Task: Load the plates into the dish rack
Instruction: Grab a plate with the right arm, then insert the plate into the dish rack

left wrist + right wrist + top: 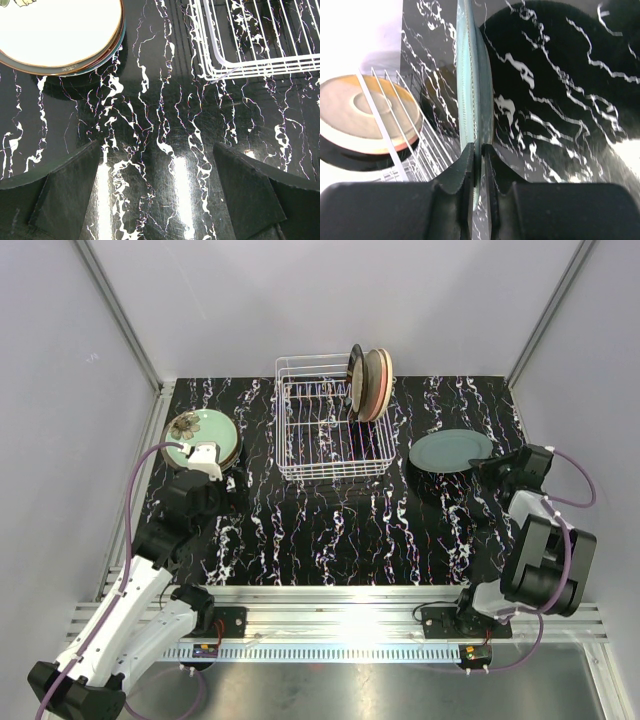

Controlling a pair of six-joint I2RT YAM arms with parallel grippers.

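Note:
My right gripper (pixel 487 466) (pixel 479 155) is shut on the rim of a grey-green plate (pixel 450 451) (pixel 472 85), held just above the table to the right of the white wire dish rack (pixel 333 430) (pixel 400 135). Four or five plates (pixel 371 383) (pixel 362 117) stand on edge at the rack's back right corner. At the left a stack of plates (pixel 203 435) (pixel 55 32) lies flat, a mint-green floral one on top. My left gripper (pixel 212 485) (pixel 167 192) hovers open just in front of that stack, with bare table between its fingers.
The black marbled table (pixel 330 530) is walled by grey panels at the back and sides. A metal rail (pixel 340 605) with both arm bases runs along the near edge. The rack's near left corner (pixel 220 67) sits close to the right of the left gripper.

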